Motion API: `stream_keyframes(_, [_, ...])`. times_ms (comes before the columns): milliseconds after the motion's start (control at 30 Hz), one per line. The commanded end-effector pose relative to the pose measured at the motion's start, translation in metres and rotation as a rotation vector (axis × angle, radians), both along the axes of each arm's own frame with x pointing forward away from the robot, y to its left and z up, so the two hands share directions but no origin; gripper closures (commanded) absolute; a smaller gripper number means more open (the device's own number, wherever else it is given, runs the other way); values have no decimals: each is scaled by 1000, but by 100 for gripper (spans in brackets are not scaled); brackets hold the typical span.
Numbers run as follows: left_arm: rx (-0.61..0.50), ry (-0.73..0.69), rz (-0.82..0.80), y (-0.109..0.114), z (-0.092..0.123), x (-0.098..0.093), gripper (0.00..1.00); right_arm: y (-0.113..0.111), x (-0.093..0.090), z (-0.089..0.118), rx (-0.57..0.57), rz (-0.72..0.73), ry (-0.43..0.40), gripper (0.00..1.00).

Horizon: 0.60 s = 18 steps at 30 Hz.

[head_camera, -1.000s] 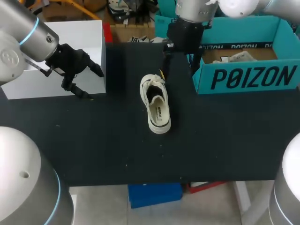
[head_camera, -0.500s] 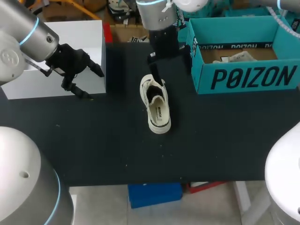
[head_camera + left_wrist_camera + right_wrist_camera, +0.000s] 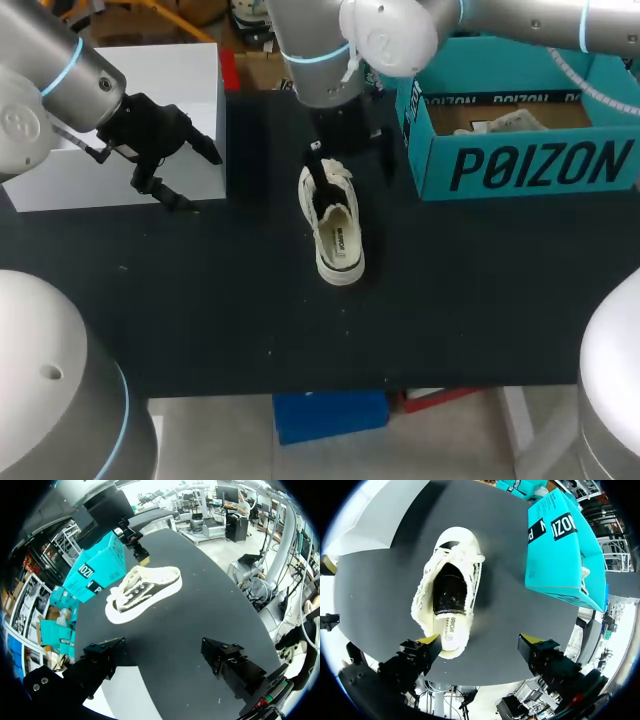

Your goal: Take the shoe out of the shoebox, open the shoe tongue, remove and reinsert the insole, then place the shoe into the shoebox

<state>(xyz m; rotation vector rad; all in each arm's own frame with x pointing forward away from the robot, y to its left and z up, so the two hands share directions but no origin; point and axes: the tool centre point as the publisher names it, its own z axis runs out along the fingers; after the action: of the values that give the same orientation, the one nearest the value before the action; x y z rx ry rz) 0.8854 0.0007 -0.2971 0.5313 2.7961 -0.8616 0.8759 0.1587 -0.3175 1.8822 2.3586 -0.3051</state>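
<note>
Shoe (image 3: 333, 222) sits opening-up on the table (image 3: 200, 300), so your right gripper (image 3: 479, 641), spread wide and empty, hovers above for the tongue; left gripper (image 3: 162, 647) parks aside, also spread.

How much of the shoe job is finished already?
Done: the shoe is out of the shoebox and lies on the table. In hand: the right gripper hangs open over the shoe, holding nothing; the left gripper is open too, off by the white box. Left, it seems: opening the tongue, taking the insole out and putting it back, then returning the shoe to the shoebox.
</note>
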Motion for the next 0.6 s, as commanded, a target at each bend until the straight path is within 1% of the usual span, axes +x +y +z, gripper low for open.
stream_keyframes(33, [-2,-5,1,0,-1,-1,0,-8,-2,-7,81,-10,-20,0])
stream_keyframes(233, [-2,-5,1,0,-1,-1,0,-9,4,-14,102,-4,-37,0])
stream_keyframes(600, [-2,-5,1,0,-1,-1,0,-14,18,-23,102,3,-40,0])
